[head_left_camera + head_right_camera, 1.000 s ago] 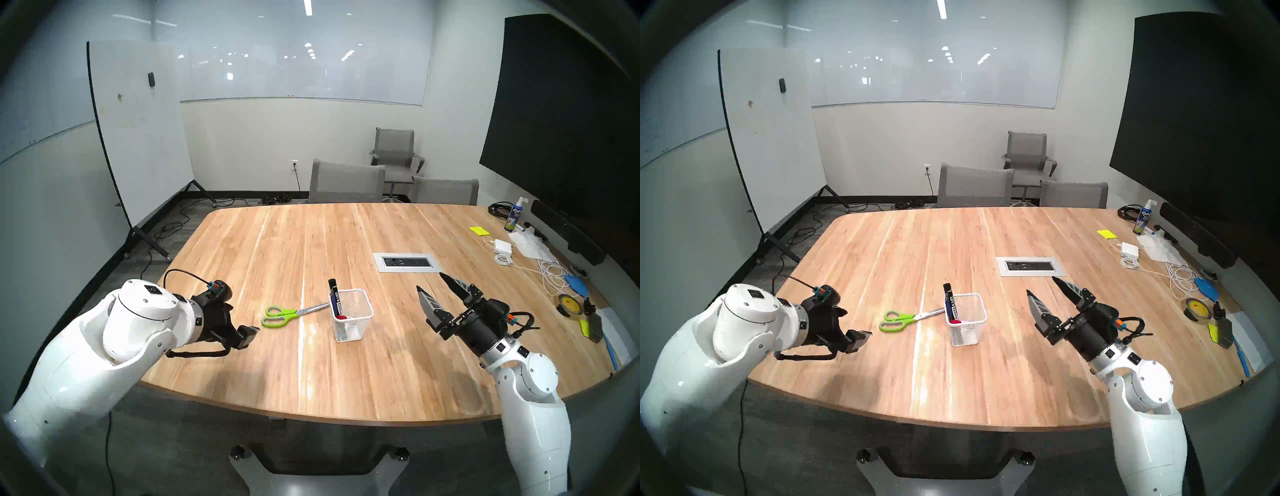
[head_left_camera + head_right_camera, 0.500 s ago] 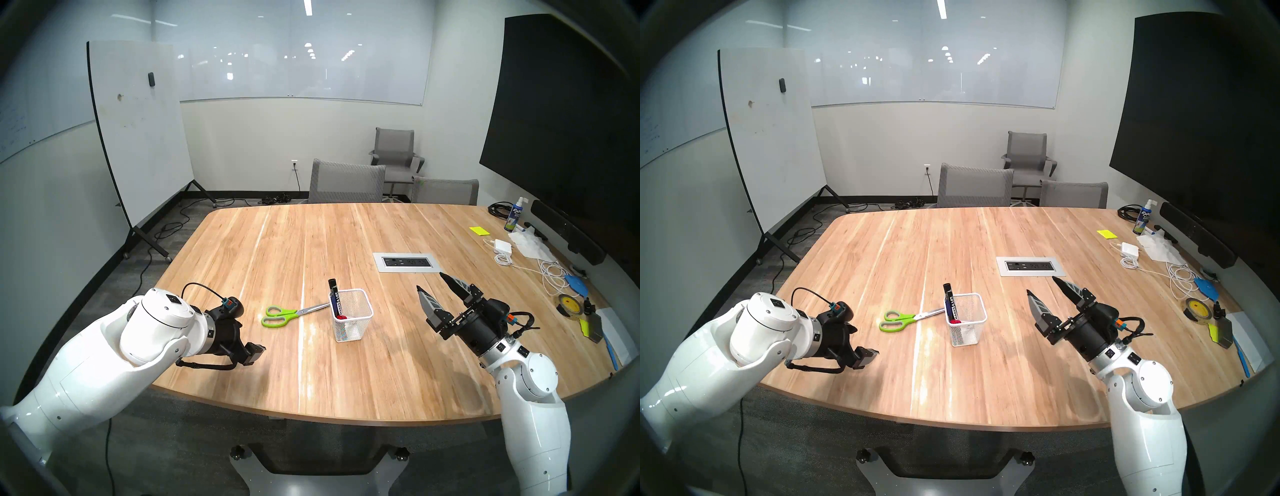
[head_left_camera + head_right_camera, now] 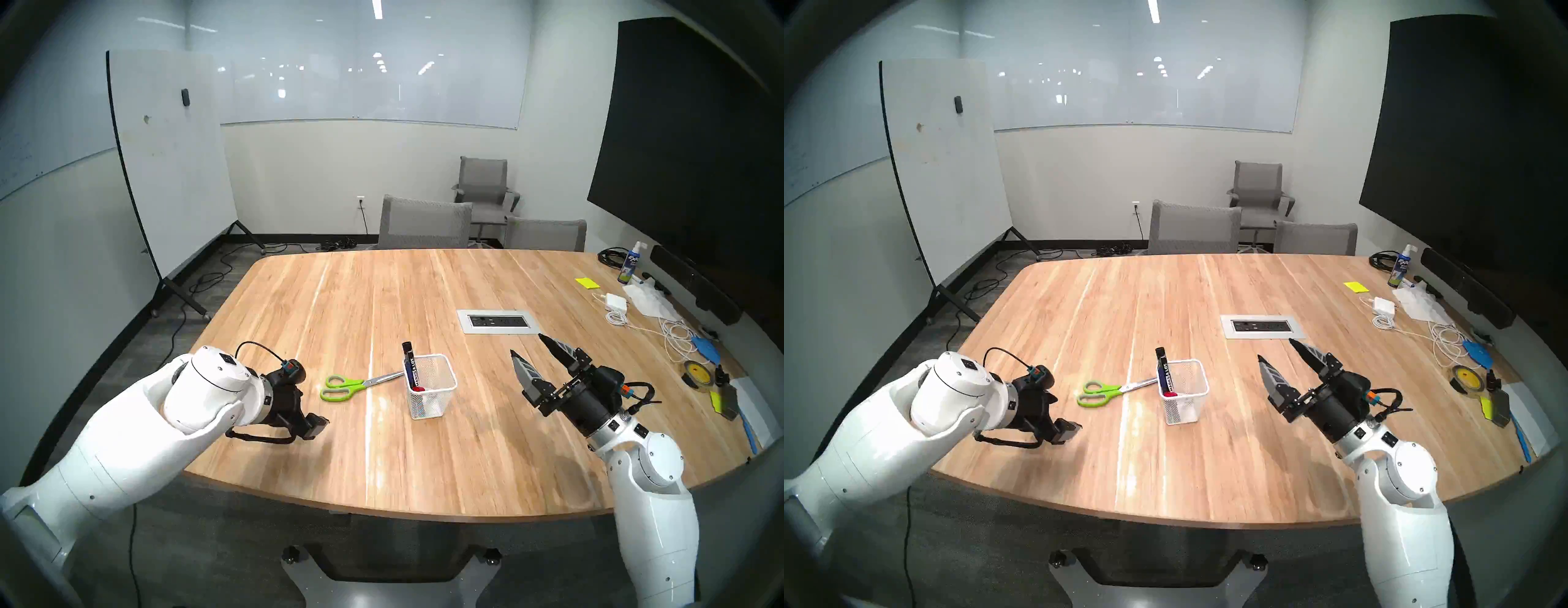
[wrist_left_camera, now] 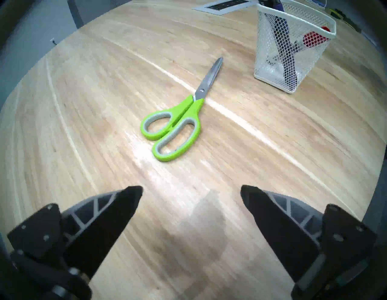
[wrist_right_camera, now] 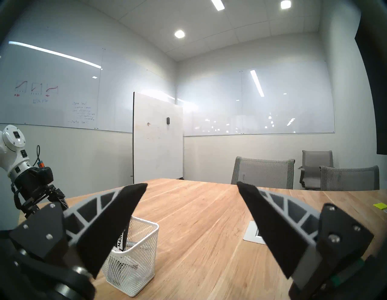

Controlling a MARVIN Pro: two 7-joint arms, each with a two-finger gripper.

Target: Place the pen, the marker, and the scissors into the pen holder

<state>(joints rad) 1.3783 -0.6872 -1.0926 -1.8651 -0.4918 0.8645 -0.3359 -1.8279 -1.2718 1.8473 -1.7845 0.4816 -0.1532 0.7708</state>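
Scissors (image 4: pixel 180 117) lie flat on the tabletop (image 4: pixel 83 104) just ahead of the left hand (image 4: pixel 191 192), wide open and empty; right hand (image 3: pixel 528 346) likewise gapes, holding nothing.

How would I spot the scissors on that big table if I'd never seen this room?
Look at the near half of the wooden table, just left of the white mesh pen holder. The scissors lie flat there, blades pointing toward the holder. Their lime-green finger loops are the only bright green thing nearby.
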